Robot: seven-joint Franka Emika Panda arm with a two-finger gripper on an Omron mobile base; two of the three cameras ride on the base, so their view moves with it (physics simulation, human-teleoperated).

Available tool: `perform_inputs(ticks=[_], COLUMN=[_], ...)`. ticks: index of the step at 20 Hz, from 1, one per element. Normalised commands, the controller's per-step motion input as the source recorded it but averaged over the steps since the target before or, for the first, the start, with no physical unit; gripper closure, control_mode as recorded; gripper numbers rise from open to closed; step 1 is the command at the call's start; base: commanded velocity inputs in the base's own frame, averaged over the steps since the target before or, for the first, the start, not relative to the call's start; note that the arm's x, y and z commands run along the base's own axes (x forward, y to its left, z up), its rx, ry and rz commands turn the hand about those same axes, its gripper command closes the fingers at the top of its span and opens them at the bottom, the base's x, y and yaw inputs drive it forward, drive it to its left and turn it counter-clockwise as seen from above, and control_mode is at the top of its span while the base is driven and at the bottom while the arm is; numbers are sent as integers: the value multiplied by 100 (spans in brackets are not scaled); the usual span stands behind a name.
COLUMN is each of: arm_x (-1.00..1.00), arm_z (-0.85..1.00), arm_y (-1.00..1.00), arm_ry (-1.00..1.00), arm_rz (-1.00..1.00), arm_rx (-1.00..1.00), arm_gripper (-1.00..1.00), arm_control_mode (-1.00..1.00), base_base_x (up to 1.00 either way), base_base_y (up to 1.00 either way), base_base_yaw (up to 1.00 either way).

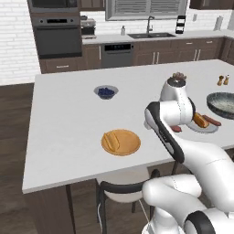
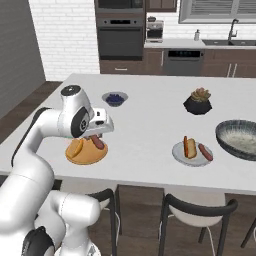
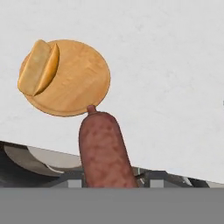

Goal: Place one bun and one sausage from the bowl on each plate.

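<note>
Carrying a sausage (image 3: 105,148) in the hand (image 2: 98,140), jaws clamped on it lengthwise so it sticks out ahead of the hand, in the air to the right of the orange-tan wooden plate (image 1: 128,145). That plate already has a bun (image 1: 111,141) lying on its left side, which leaves the right half bare, so my guess is the sausage goes there, beside the bun.

Grey plate (image 2: 179,151) to the right looks finished: bun and second sausage (image 2: 205,152) lying side by side on it. Dark speckled bowl (image 2: 239,142) sits just right of the grey plate, at the picture's right edge; it looks empty from here.

White island worktop (image 1: 68,119), plates along the near side above two dark-framed stools (image 2: 197,212). Further back: a small bowl of blueberries (image 1: 106,92), a black plant pot (image 2: 198,102), salt and pepper shakers (image 1: 223,80). Far wall has white brick, dark cabinets, a wall oven (image 1: 58,39), a dishwasher and a sink with a tap under a window. Floor is dark wood.
</note>
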Motion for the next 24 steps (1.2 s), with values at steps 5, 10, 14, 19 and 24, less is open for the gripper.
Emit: perform_inputs(ticks=[5, 10, 14, 19, 24], arm_x=[17, 61, 94, 99, 72], arm_z=[-3, -16, -58, -33, -17], arm_y=[4, 20, 9, 33, 60], arm_ry=[-2, -2, 22, 25, 9], arm_rz=[-1, -3, -7, -30, -48], arm_rx=[0, 4, 30, 29, 6], arm_gripper=[100, 100, 100, 100, 100], arm_control_mode=[-100, -100, -100, -100, -100], base_base_x=[9, 0, 0, 0, 0], base_base_y=[29, 0, 0, 0, 0], base_base_yaw=[-3, 0, 0, 0, 0])
